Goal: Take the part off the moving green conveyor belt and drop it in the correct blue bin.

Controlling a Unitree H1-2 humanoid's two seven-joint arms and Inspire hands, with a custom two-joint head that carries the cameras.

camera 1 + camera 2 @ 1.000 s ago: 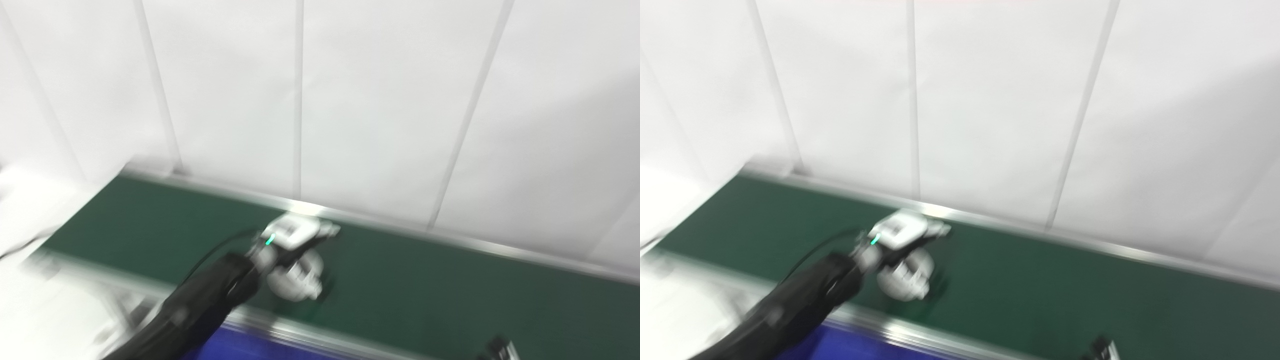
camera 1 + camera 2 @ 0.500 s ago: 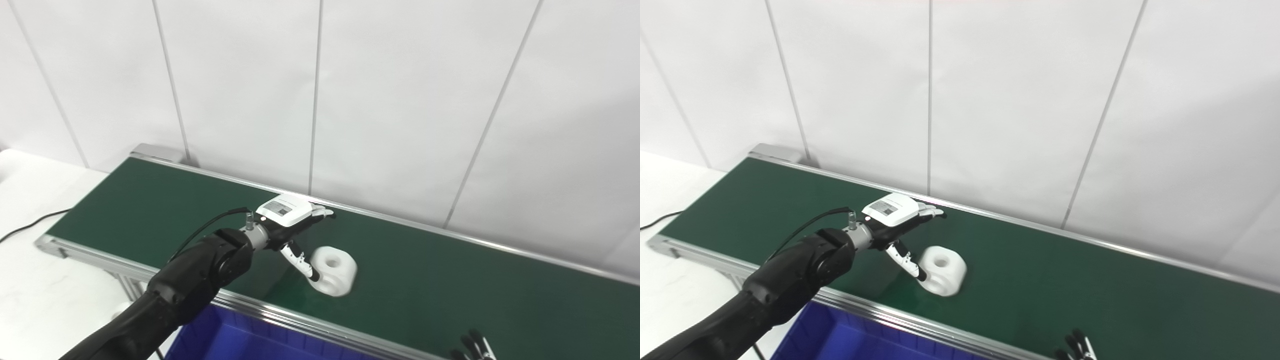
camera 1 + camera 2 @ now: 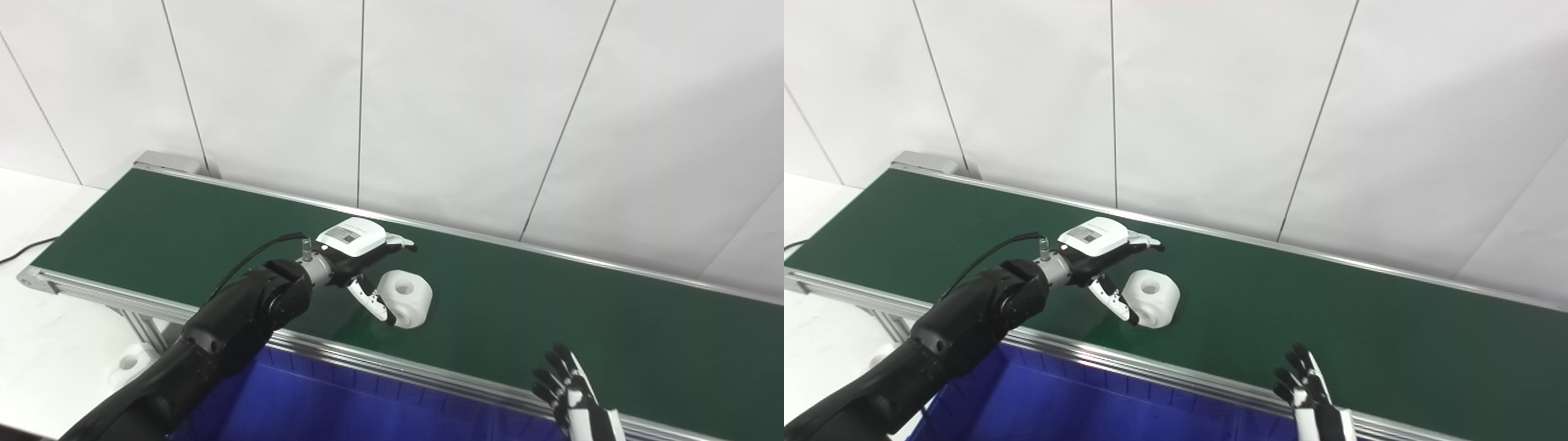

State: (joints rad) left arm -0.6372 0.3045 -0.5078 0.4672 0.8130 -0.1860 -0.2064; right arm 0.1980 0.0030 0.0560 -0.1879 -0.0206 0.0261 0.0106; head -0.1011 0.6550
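blue bin, white part on belt

A chunky white part with a round hole in its top lies on the green conveyor belt, near the front rail. Below that rail sits a blue bin, open-topped.

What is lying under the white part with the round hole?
The white block-shaped part with a round hole rests on the dark green conveyor belt. The left hand reaches it with spread fingers. The belt beneath the part is hidden.
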